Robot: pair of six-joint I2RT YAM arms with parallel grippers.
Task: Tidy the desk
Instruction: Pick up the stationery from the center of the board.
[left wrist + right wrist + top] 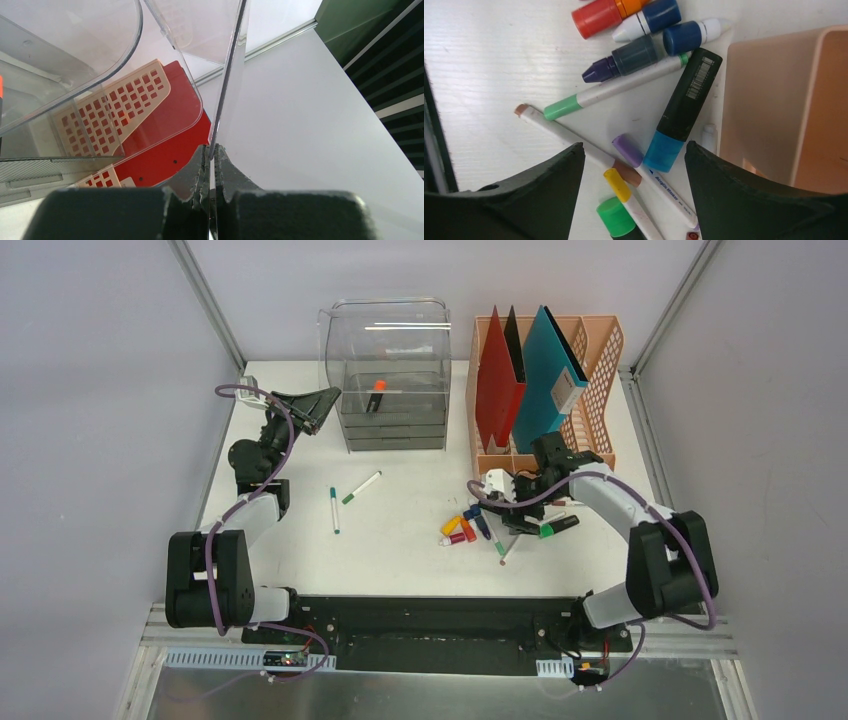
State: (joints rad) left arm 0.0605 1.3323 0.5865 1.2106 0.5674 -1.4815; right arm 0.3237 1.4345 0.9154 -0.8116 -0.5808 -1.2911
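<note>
Desk [400,550]: white rect. top filling the floor between grey walls + alu rails. Arm bases sit at its near edge. In the top view its long axis looks to run left–right and the short one near–far, but perspective leaves that unsure.

Along the far edge, a clear drawer box [390,370] sits about mid-edge. A peach file rack [597,365] is twd the far right corner, w/ a red folder [497,380] and a teal folder [545,375] standing in it. Two green-capped pens [361,487] lie loose left of centre, apart from each other. The marker pile [465,530] lies right of centre, just in front of the rack.

The left gripper [318,403] is at the box's left side, nr the far left corner. Only the left wrist view shows its grip. The left gripper [211,150] has its jaws pressed together on a thin clear wall of the box, and red folder + rack lattice show through the plastic.

The right gripper [512,518] hangs over the pile. The top view hides its jaws. The right wrist view shows it [634,150] spread wide w/ nothing held. Below it are a black highlighter w/ blue cap [684,100], a purple-capped marker [654,182], a white pen w/ green cap [614,90] and a red cap [596,17]. The rack's corner is beside the right finger.
</note>
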